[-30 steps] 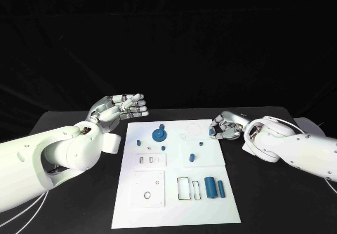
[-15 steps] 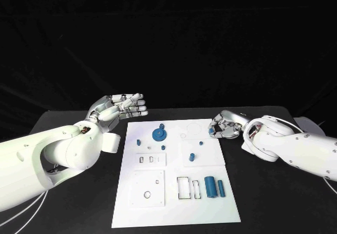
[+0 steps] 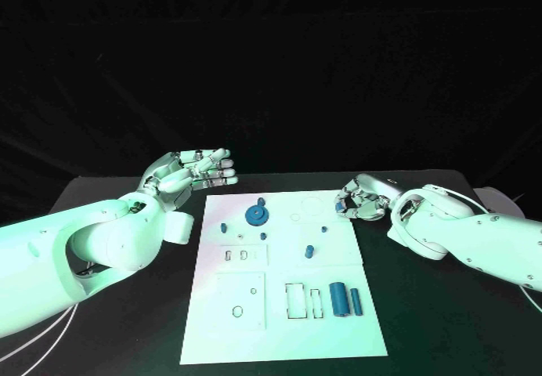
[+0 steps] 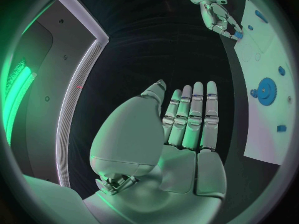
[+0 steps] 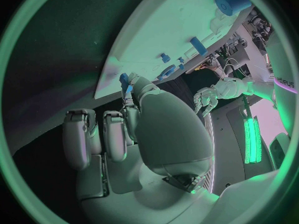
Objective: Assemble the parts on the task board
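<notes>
- Left hand (image 3: 192,174): released, fingers straight, raised beside the board's (image 3: 283,329) far left corner.
- Right hand (image 3: 363,200): at the far right edge; right wrist view shows it pinching a small blue part (image 5: 124,81).
- Gear (image 3: 258,215): on the board's far end.

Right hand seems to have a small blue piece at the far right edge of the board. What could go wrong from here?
1. The right hand pinches a small blue part only at its fingertips; a slip could drop it onto the black table, off the task board.
2. The hand partly hides the part in the head view, so alignment may be hard to judge.
3. Moving inward, it could knock the blue gear or nearby pegs.
</notes>
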`<state>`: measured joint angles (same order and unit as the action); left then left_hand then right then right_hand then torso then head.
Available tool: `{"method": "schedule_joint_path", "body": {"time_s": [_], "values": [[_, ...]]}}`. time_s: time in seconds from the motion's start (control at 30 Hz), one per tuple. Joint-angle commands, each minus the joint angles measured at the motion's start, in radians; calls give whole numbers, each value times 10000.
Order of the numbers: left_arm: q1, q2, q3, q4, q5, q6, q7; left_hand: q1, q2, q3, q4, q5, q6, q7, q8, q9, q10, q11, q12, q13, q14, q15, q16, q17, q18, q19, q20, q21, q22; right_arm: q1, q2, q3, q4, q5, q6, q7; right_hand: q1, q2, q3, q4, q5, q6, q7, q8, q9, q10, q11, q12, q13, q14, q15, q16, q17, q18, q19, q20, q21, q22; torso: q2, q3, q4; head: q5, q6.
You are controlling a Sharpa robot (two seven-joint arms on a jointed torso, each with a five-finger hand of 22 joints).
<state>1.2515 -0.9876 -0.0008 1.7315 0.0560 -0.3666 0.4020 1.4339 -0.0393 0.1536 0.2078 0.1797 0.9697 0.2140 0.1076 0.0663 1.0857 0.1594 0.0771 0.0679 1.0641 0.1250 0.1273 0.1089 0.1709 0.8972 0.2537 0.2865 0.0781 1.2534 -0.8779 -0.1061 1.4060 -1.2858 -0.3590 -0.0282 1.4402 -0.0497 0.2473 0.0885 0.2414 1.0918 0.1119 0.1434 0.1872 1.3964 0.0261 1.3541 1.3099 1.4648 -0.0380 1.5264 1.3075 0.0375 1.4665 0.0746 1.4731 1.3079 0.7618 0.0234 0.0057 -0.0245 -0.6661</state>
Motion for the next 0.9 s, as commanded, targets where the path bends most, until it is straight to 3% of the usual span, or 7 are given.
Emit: {"method": "schedule_joint_path", "body": {"time_s": [0.03, 0.3, 0.43, 0.67, 0.77, 0.9], "values": [[7, 19, 5, -4, 5, 204, 39, 38, 34, 15, -42, 1, 12, 71, -51, -3, -13, 77, -62, 3, 19, 54, -36, 12, 138, -2, 30, -47, -10, 19, -71, 19, 346, -178, -342, -212, -13, 131, 69, 16, 42, 173, -136, 242, 207, -14, -63, 0, 258, 895, -69, 65, 1932, -87, 284, -68, 74, 1772, -16, -14, -12, -1, 14], [6, 90, 1, -85, 5, 232, -3, 38, 34, 15, -42, 1, 12, 71, -51, -3, -13, 77, -62, 3, 19, 54, -36, 12, 138, -2, 30, -47, -10, 194, -77, 42, 1941, -808, -633, -1273, -431, 108, 102, 139, -70, 154, -173, 319, 266, -50, -87, -135, 139, 886, -85, 42, 1896, -141, 429, -83, 239, 1941, -91, -31, -30, 53, -26], [6, 162, -7, -160, 5, 248, -16, 38, 34, 15, -42, 1, 12, 71, -51, -3, -13, 77, -62, 3, 19, 54, -36, 12, 138, -2, 30, -47, -10, 229, 245, 42, 2424, -1133, -661, -1736, -529, 120, 114, 179, -109, 163, -190, 346, 284, -34, -101, -142, 139, 883, -96, 34, 1883, -149, 453, -91, 266, 1970, -149, -51, -24, 136, -82], [5, 332, -27, -360, 5, 291, -44, 40, 39, 18, -43, 0, 14, 74, -62, -2, -14, 80, -71, 4, 19, 56, -47, 16, 138, -1, 31, -50, -14, 196, 1197, -21, 2658, -1523, -531, -2252, -620, 125, 123, 220, -108, 153, -198, 362, 297, -21, -110, -150, 139, 879, -105, 24, 1867, -150, 456, -99, 268, 1975, -217, -64, 30, 415, -256], [6, 414, -36, -461, 5, 306, -58, 40, 40, 19, -43, 0, 15, 73, -63, -2, -13, 80, -72, 4, 20, 56, -48, 17, 138, -1, 31, -51, -15, 155, 1593, -89, 2625, -1673, -473, -2407, -677, 113, 120, 242, -103, 145, -201, 370, 304, -14, -113, -153, 141, 879, -109, 22, 1865, -151, 458, -104, 269, 1978, -228, -83, 77, 453, -315], [6, 490, -42, -548, 5, 308, -66, 40, 40, 19, -43, 0, 15, 73, -63, -2, -13, 80, -72, 4, 20, 56, -48, 17, 138, -1, 31, -51, -15, 34, 2101, -164, 2451, -1960, -424, -2606, -692, 110, 119, 248, -99, 143, -202, 372, 306, -3, -113, -142, 154, 879, -110, 22, 1865, -152, 462, -105, 274, 1982, -228, -98, 70, 544, -369]]}}
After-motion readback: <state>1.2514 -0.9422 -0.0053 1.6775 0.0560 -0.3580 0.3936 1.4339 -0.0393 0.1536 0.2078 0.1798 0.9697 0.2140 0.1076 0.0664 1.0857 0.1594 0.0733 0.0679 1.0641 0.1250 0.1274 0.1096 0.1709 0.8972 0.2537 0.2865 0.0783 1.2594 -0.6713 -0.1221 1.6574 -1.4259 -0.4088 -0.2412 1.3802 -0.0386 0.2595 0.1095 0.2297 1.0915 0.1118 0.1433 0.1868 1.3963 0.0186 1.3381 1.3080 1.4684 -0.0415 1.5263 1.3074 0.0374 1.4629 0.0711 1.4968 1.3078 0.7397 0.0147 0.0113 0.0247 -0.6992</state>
